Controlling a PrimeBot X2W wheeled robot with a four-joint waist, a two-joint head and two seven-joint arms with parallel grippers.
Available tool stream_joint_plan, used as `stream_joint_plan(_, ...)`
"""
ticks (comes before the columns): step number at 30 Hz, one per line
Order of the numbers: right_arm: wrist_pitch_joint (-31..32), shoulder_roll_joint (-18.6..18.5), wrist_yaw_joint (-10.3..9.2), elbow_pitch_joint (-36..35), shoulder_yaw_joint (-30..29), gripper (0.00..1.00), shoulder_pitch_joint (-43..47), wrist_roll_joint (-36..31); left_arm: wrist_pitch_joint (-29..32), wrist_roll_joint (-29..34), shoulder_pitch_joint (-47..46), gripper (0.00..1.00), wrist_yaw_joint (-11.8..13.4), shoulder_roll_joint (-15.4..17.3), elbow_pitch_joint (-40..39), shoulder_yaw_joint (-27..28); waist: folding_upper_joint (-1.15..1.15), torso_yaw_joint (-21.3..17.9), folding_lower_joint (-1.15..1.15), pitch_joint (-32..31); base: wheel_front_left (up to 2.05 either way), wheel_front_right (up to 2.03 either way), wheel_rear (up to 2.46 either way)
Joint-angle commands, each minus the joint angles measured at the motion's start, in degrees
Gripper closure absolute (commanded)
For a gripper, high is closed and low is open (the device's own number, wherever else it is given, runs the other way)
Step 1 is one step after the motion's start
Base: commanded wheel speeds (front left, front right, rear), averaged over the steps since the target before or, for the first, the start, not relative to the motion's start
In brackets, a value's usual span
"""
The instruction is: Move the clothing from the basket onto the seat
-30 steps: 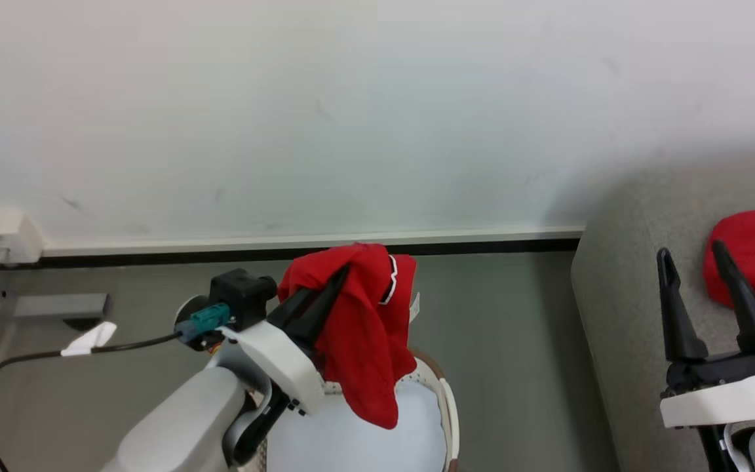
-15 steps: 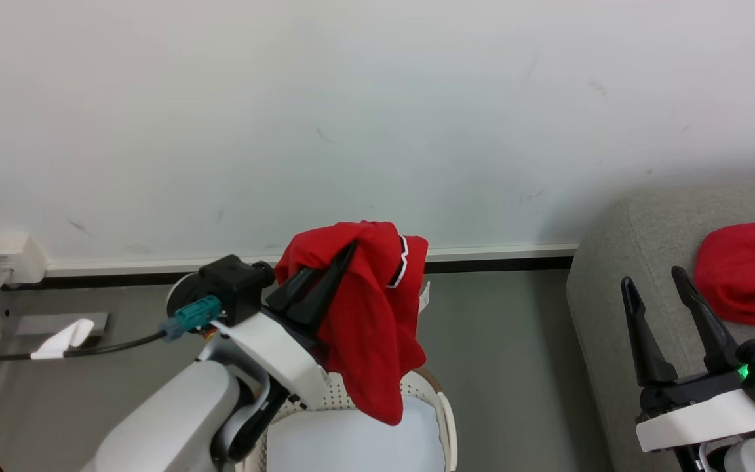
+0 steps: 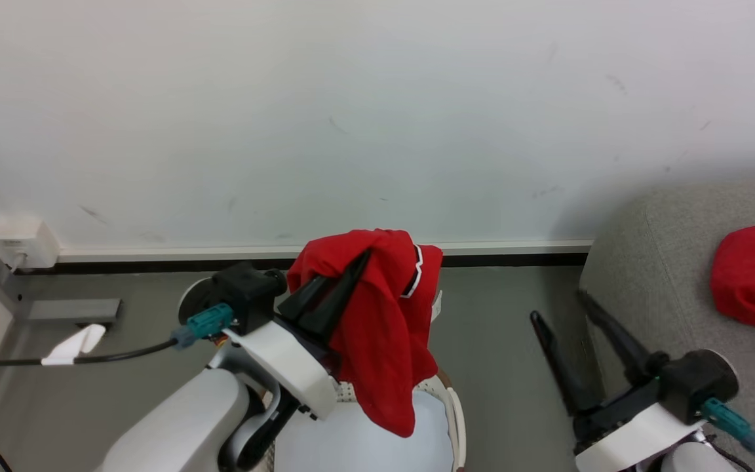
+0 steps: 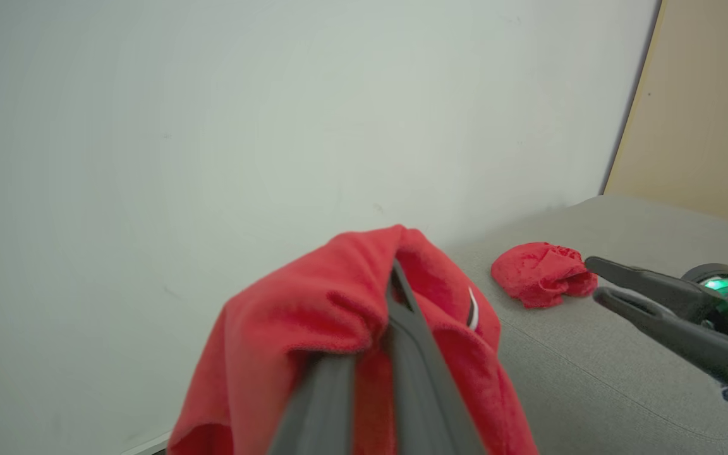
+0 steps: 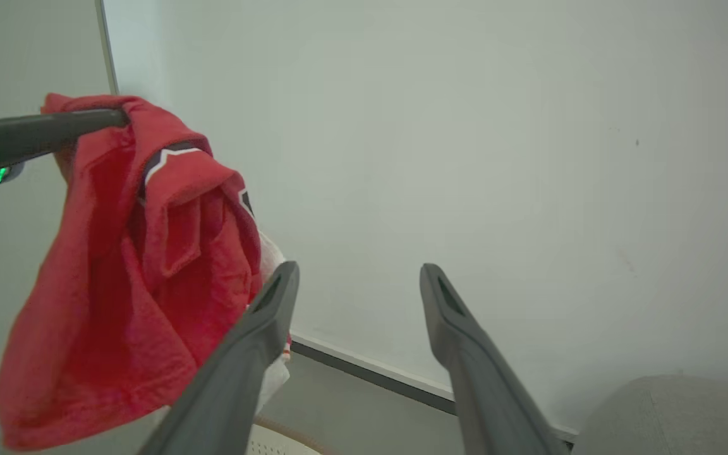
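Red jersey cloth sits pinched in the closed jaws of the left gripper, above the basket with its pale pad. The right gripper holds its jaws wide and empty over the floor, just beside the grey seat, where a plain red garment lies crumpled. The left forearm slants up toward the wall. The jersey hangs in folds, striped trim near the top.

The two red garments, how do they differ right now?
The jersey hangs from the shut left gripper above the basket; the plain garment lies bunched on the seat. The jersey has white striped trim; the plain garment shows none. Both are bright red.
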Motion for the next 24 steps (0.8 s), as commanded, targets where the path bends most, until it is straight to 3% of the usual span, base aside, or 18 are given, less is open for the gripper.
stream_joint_plan(1,0.0,-0.5,-0.14,0.3,1.1,0.0,-1.0,0.7,0.1,-0.4,0.3,1.0,-0.1,-0.1,-0.3,-0.1,0.0,0.2,0.0,0.1,0.0,0.0,0.0)
stream_joint_plan(13,0.0,-2.7,-0.13,10.7,19.8,0.0,-10.1,6.7,1.3,1.1,-1.4,1.0,-2.8,-3.3,-1.2,-4.6,0.0,5.0,0.0,0.6,0.0,0.0,0.0)
stream_joint_plan(24,0.0,-2.4,-0.14,17.9,26.9,0.0,-16.2,10.1,3.1,1.6,-1.6,1.0,-4.8,-5.4,-3.0,-8.8,0.0,10.5,0.0,0.5,0.0,0.0,0.0)
